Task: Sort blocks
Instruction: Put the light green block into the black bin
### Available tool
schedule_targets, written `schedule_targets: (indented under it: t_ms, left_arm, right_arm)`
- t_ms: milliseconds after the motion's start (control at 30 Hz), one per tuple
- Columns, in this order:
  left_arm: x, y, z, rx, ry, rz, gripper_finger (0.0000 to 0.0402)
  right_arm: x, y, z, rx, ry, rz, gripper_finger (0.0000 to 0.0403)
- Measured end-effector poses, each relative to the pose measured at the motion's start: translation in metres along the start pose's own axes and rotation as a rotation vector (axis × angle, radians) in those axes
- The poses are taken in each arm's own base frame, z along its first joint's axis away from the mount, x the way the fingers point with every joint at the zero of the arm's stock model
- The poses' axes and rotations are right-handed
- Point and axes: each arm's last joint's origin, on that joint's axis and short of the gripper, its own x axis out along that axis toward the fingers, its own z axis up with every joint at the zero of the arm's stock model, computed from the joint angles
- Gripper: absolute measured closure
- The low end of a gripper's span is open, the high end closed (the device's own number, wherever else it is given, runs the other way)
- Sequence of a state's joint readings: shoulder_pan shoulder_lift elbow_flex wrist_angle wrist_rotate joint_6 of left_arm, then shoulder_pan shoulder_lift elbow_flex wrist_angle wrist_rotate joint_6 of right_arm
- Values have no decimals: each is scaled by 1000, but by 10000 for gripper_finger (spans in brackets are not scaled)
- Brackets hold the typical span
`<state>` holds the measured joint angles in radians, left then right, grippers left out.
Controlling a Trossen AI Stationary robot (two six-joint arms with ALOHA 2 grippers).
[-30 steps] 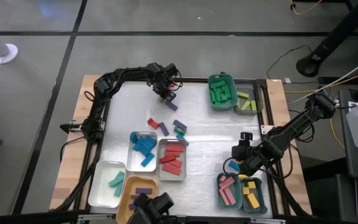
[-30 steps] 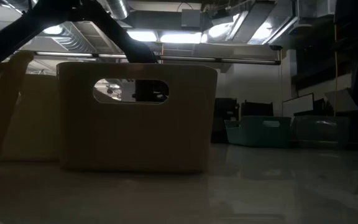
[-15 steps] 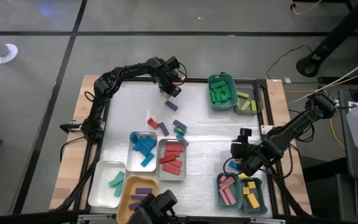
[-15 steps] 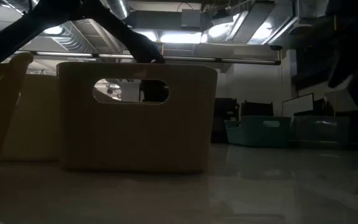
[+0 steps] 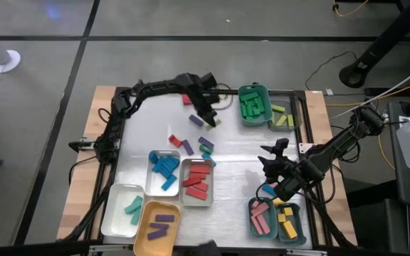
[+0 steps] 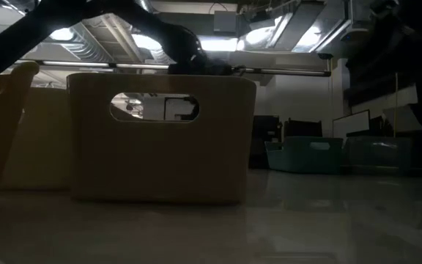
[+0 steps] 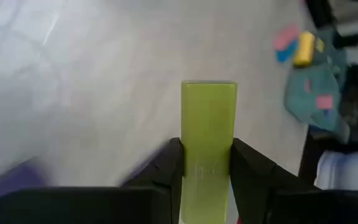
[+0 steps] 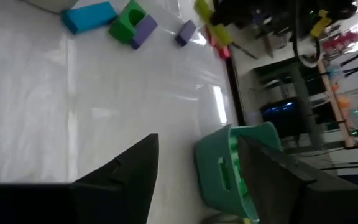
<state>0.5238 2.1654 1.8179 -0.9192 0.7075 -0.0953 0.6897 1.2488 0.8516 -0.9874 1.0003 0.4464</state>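
Between left fingers [image 7: 253, 180], lime block [image 7: 208, 134], bar-shaped

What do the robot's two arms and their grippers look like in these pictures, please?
Both arms are dark, slim and jointed, with black cables running along them. The left gripper has two matte black, blocky fingers. The right gripper has the same black, flat-faced fingers, broad at the base. No markings or labels are visible on either.
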Motion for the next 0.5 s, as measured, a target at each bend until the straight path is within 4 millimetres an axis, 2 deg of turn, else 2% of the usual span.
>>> schedule_targets:
  t_ms: [267,500]
  left_arm:
    - [47,-65,6,316,-79,-95,310]
    - [71,-103,-3,484,-63,-200,307]
  right_arm:
    - [23,-6,20,-33,-1,127,185]
    - [37,-13,39,-102,-110,229,185]
